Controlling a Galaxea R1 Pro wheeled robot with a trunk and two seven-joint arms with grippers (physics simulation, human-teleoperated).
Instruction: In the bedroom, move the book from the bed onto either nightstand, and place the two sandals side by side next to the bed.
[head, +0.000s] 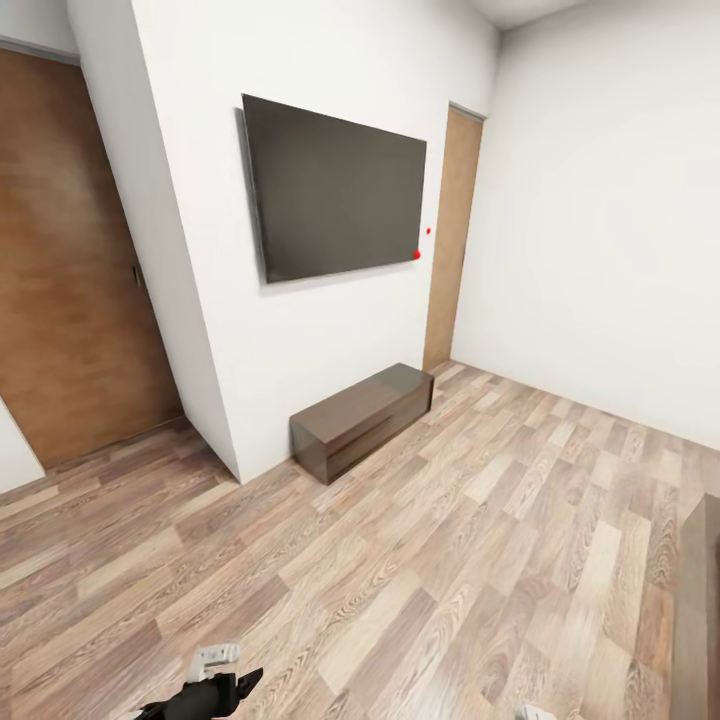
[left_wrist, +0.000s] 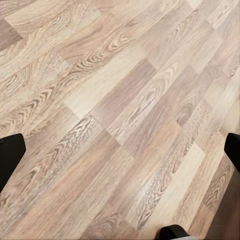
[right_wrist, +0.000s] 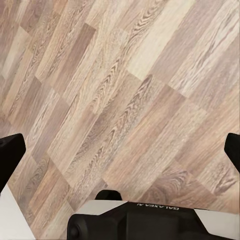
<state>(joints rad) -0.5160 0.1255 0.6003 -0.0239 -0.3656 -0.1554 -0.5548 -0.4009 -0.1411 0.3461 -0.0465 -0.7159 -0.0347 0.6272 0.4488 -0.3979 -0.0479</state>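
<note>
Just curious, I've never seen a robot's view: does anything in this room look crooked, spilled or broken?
Nothing stands out. The television hangs flat on the wall, the low cabinet sits squarely below it, and the wood floor shows no spills or damage.

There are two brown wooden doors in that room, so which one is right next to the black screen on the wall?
The narrow light-brown wooden door in the far corner, just right of the wall-mounted black screen. The wider, darker brown door stands left, around the wall's corner.
</note>
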